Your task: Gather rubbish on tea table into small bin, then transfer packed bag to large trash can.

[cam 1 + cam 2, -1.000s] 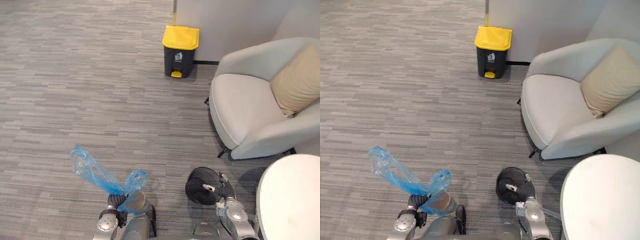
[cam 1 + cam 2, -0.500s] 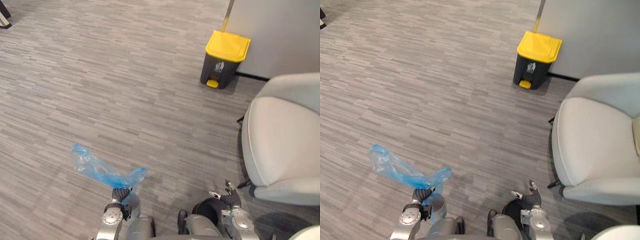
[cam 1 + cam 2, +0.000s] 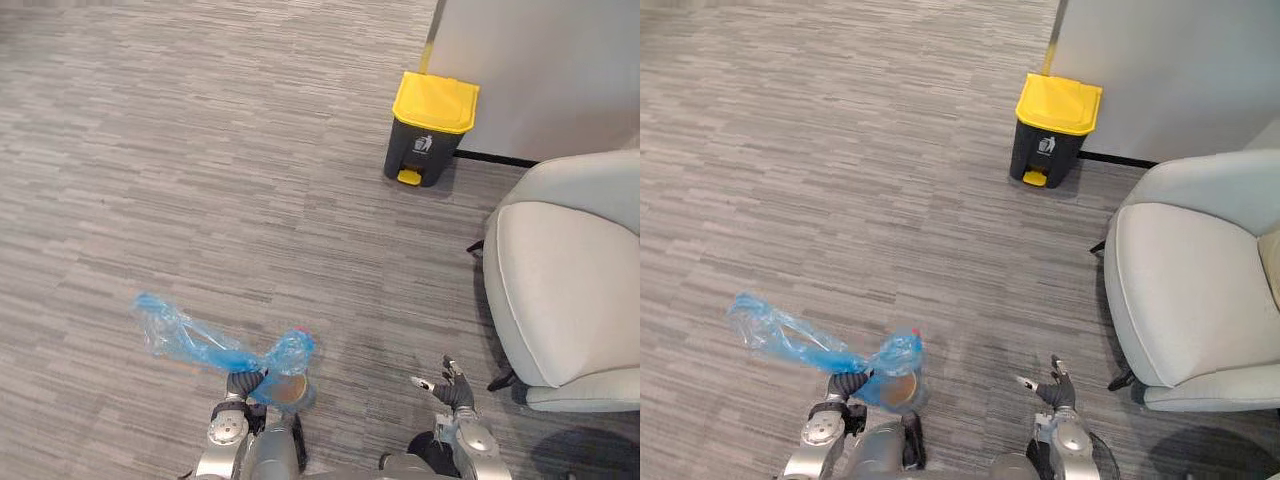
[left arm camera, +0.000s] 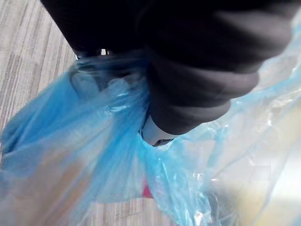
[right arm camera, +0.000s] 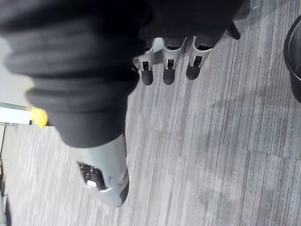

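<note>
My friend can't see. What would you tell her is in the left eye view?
The robot's left hand grips a blue plastic bag above grey carpet. A dark bin with a yellow lid stands ahead by the wall, a pale armchair to its right. The right hand is open and empty.

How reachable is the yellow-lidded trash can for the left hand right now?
Probably not yet. The left hand, shut on the blue bag, is far from the trash can, which stands by the wall across open carpet, lid closed. Nothing blocks the way; the robot likely must walk closer.
</note>
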You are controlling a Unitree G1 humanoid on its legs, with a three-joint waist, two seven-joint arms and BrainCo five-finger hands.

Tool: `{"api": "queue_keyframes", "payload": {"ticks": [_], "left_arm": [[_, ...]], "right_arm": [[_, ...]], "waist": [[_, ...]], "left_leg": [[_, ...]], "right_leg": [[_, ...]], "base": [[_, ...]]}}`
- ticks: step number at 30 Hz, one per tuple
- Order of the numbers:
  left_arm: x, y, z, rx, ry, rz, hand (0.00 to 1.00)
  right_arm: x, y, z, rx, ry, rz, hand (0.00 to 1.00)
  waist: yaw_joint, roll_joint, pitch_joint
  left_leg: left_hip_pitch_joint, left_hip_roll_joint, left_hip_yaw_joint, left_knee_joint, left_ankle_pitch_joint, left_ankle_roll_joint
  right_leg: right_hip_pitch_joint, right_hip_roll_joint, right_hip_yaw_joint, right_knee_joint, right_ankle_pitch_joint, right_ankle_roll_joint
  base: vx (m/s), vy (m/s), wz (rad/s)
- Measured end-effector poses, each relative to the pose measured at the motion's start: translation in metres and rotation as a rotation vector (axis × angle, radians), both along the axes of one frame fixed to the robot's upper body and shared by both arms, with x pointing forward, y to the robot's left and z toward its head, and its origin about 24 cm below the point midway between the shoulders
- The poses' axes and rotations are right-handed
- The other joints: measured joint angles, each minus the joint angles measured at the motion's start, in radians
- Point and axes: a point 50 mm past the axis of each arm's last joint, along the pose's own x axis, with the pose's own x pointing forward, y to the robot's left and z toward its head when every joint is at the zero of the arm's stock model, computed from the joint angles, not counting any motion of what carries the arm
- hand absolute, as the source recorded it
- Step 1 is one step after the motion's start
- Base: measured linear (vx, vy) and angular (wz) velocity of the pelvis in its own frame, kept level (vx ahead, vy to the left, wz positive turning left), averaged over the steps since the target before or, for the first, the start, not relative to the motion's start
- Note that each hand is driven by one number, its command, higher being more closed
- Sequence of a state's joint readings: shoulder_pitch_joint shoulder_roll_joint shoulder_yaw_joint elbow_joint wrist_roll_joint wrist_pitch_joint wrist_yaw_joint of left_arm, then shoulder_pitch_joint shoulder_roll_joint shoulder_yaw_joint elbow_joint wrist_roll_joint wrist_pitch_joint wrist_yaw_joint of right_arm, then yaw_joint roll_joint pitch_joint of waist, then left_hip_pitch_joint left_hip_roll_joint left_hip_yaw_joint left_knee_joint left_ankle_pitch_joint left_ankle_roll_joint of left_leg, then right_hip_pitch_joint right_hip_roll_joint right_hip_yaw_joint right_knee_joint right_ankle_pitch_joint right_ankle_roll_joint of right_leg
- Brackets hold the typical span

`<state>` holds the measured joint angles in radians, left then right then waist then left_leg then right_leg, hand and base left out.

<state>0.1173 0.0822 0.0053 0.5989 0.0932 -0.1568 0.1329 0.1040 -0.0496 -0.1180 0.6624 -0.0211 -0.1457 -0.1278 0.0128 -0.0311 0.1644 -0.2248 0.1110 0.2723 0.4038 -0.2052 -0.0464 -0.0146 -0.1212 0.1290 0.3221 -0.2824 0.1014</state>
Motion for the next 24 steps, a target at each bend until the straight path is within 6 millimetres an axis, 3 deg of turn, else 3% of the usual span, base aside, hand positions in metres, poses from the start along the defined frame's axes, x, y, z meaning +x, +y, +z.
{"api": "queue_keyframes", "payload": {"ticks": [2, 3, 4, 6, 7, 9, 10, 11, 13, 16, 17, 18, 19, 20, 21, 22, 24], "left_arm": [[-0.004, -0.002, -0.003, 0.001, 0.017, -0.012, 1.00], [-0.008, -0.003, -0.005, 0.004, 0.031, -0.025, 1.00], [-0.012, -0.002, -0.006, 0.012, 0.047, -0.036, 1.00], [-0.014, 0.002, -0.007, 0.023, 0.056, -0.034, 1.00], [-0.012, 0.006, -0.005, 0.034, 0.052, -0.030, 1.00], [-0.009, 0.013, -0.004, 0.051, 0.047, -0.022, 1.00], [-0.008, 0.018, -0.002, 0.068, 0.046, -0.025, 1.00], [-0.008, 0.024, -0.002, 0.088, 0.052, -0.028, 1.00], [-0.005, 0.019, -0.004, 0.073, 0.056, -0.027, 1.00], [0.008, 0.014, 0.001, 0.065, 0.023, -0.039, 1.00], [0.012, 0.009, 0.003, 0.051, 0.009, -0.040, 1.00], [0.011, 0.007, 0.002, 0.043, 0.010, -0.038, 1.00], [0.008, 0.004, 0.000, 0.022, 0.013, -0.021, 1.00], [0.004, -0.001, -0.001, 0.001, 0.012, -0.011, 1.00], [0.002, -0.001, 0.000, -0.003, 0.005, -0.007, 1.00], [0.002, -0.001, 0.001, -0.003, 0.005, -0.006, 1.00], [0.001, 0.001, 0.001, -0.002, 0.004, 0.007, 1.00]], "right_arm": [[0.001, 0.000, 0.000, -0.008, -0.001, 0.008, 0.00], [0.002, 0.001, 0.000, -0.010, 0.000, 0.014, 0.00], [-0.001, 0.002, -0.002, -0.013, 0.018, 0.025, 0.00], [-0.004, 0.005, -0.005, -0.013, 0.038, 0.035, 0.00], [-0.003, 0.005, -0.005, -0.016, 0.037, 0.041, 0.00], [0.003, 0.003, -0.005, -0.039, 0.041, 0.061, 0.00], [0.004, -0.001, -0.005, -0.061, 0.052, 0.075, 0.00], [-0.002, -0.006, -0.007, -0.086, 0.076, 0.094, 0.00], [0.002, -0.017, -0.005, -0.132, 0.084, 0.110, 0.00], [0.004, -0.022, -0.003, -0.151, 0.086, 0.108, 0.00], [-0.004, -0.022, -0.008, -0.144, 0.111, 0.102, 0.00], [-0.007, -0.021, -0.009, -0.142, 0.117, 0.101, 0.00], [-0.013, -0.019, -0.010, -0.138, 0.127, 0.106, 0.00], [-0.010, -0.016, -0.007, -0.133, 0.099, 0.102, 0.00], [-0.005, -0.013, -0.006, -0.127, 0.086, 0.105, 0.00], [-0.004, -0.012, -0.005, -0.125, 0.083, 0.105, 0.00], [0.000, -0.009, -0.005, -0.109, 0.075, 0.092, 0.00]], "waist": [[-0.002, -0.005, -0.002], [-0.002, -0.010, 0.000], [-0.014, -0.010, 0.000], [-0.030, -0.012, 0.000], [-0.035, -0.008, 0.002], [-0.054, -0.011, 0.004], [-0.054, -0.013, 0.003], [-0.059, -0.025, -0.003], [-0.052, 0.029, -0.008], [-0.070, 0.056, 0.000], [-0.082, 0.057, 0.004], [-0.081, 0.059, 0.006], [-0.069, 0.054, 0.008], [-0.050, 0.054, 0.011], [-0.037, 0.050, 0.012], [-0.027, 0.049, 0.013], [0.000, 0.039, 0.023]], "left_leg": [[0.049, -0.014, 0.028, -0.041, -0.023, 0.011], [0.094, -0.028, 0.044, -0.075, -0.029, 0.019], [0.139, -0.031, 0.055, -0.100, -0.039, 0.022], [0.176, -0.025, 0.057, -0.112, -0.060, 0.024], [0.196, -0.016, 0.065, -0.119, -0.069, 0.027], [0.234, 0.012, 0.090, -0.126, -0.085, 0.010], [0.270, 0.023, 0.099, -0.127, -0.095, -0.017], [0.311, 0.010, 0.080, -0.131, -0.112, -0.049], [0.310, 0.054, 0.035, -0.122, -0.097, -0.061], [0.324, 0.057, -0.007, -0.130, -0.025, -0.103], [0.307, 0.075, -0.055, -0.008, 0.011, -0.127], [0.293, 0.087, -0.067, 0.066, 0.033, -0.126], [0.228, 0.118, -0.083, 0.271, 0.101, -0.124], [0.101, 0.159, -0.078, 0.517, 0.038, -0.069], [0.004, 0.163, -0.068, 0.562, 0.007, -0.039], [-0.026, 0.162, -0.062, 0.545, -0.001, -0.032], [-0.099, 0.128, -0.051, 0.348, -0.008, -0.019]], "right_leg": [[-0.091, -0.008, 0.022, 0.187, 0.002, 0.032], [-0.159, -0.019, 0.009, 0.330, 0.037, 0.087], [-0.214, -0.024, -0.017, 0.453, 0.071, 0.075], [-0.262, -0.024, -0.084, 0.505, 0.035, 0.016], [-0.316, -0.022, -0.151, 0.493, -0.006, -0.014], [-0.390, -0.001, -0.260, 0.407, -0.008, -0.045], [-0.415, 0.026, -0.311, 0.276, 0.038, -0.074], [-0.398, 0.055, -0.323, 0.150, 0.218, -0.164], [-0.371, 0.094, -0.334, 0.130, 0.216, -0.176], [-0.346, 0.093, -0.355, 0.124, 0.169, -0.177], [-0.260, 0.096, -0.381, 0.080, 0.145, -0.172], [-0.220, 0.102, -0.386, 0.053, 0.145, -0.171], [-0.126, 0.113, -0.377, -0.014, 0.143, -0.172], [-0.048, 0.127, -0.354, -0.080, 0.126, -0.182], [-0.013, 0.129, -0.328, -0.114, 0.117, -0.180], [0.000, 0.129, -0.315, -0.127, 0.115, -0.177], [0.044, 0.104, -0.281, -0.144, 0.109, -0.144]], "base": [[0.16, 0.122, -0.74], [0.19, 0.089, -0.64], [0.22, 0.078, -0.54], [0.26, 0.001, -0.33], [0.37, -0.088, -0.29], [0.38, -0.132, -0.22], [0.47, -0.121, -0.13], [0.49, -0.097, -0.16], [0.46, -0.083, -0.29], [0.41, -0.101, 0.12], [0.39, -0.103, 0.47], [0.42, -0.096, 0.35], [0.37, -0.039, -0.21], [0.42, 0.030, -0.48], [0.28, 0.072, -0.53], [0.28, 0.115, -0.58], [0.31, 0.173, -0.44]]}}
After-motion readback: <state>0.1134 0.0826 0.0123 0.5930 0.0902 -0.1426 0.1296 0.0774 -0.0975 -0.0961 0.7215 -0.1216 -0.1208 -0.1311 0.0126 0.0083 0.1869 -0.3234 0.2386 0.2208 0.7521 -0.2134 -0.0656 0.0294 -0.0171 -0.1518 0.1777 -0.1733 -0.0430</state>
